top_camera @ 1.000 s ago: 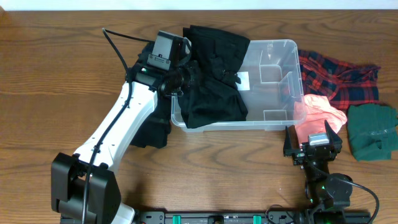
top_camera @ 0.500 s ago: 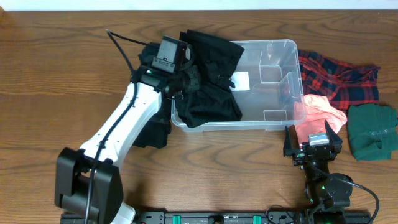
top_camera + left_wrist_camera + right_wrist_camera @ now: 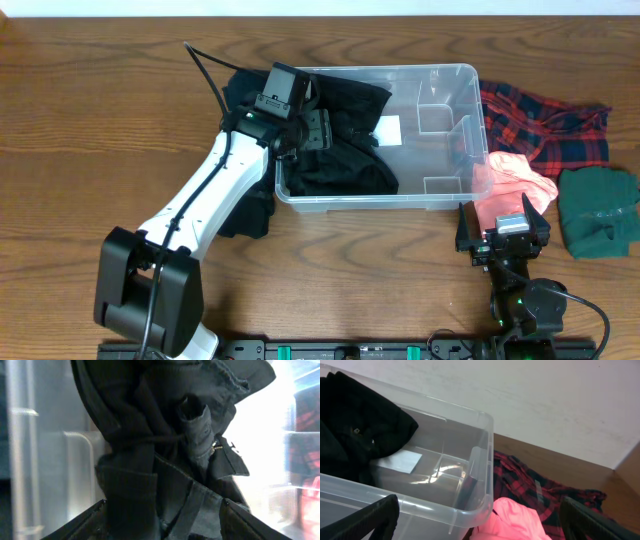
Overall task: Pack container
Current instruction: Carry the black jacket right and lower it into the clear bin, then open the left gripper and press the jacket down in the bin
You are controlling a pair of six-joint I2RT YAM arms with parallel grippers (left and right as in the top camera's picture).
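**One tub, two arms, and four heaps of cloth we could count**

We counted one container point(image 3: 440, 75), a clear plastic tub that sat on the wooden table point(image 3: 90, 130) a little right of the middle, long side across. One white label point(image 3: 388, 128) showed through its bottom, and clear dividers stood in its right half.

One black garment point(image 3: 345, 165) lay bunched in the left half of the tub, filling that end and rising against the left wall. More dark cloth point(image 3: 255, 215) lay on the table outside the tub's left end, partly under the left arm. We could not tell whether that was one further piece or two.

Right of the tub we counted three more garments. One red plaid point(image 3: 550, 125) was against the tub's right wall. One pink point(image 3: 515, 180) was at the tub's near right corner, touching the plaid. One green point(image 3: 600, 210) was folded near the table's right edge, just beside the pink.

There were two grippers. The left gripper point(image 3: 318, 130) hung inside the tub over the black garment. From its wrist, both fingertips point(image 3: 95, 517) stood wide apart with folds of the cloth between them, not pinched. The right gripper point(image 3: 503, 225) was held up near the table's front edge, below the pink garment. Its jaws were spread and nothing was between them.
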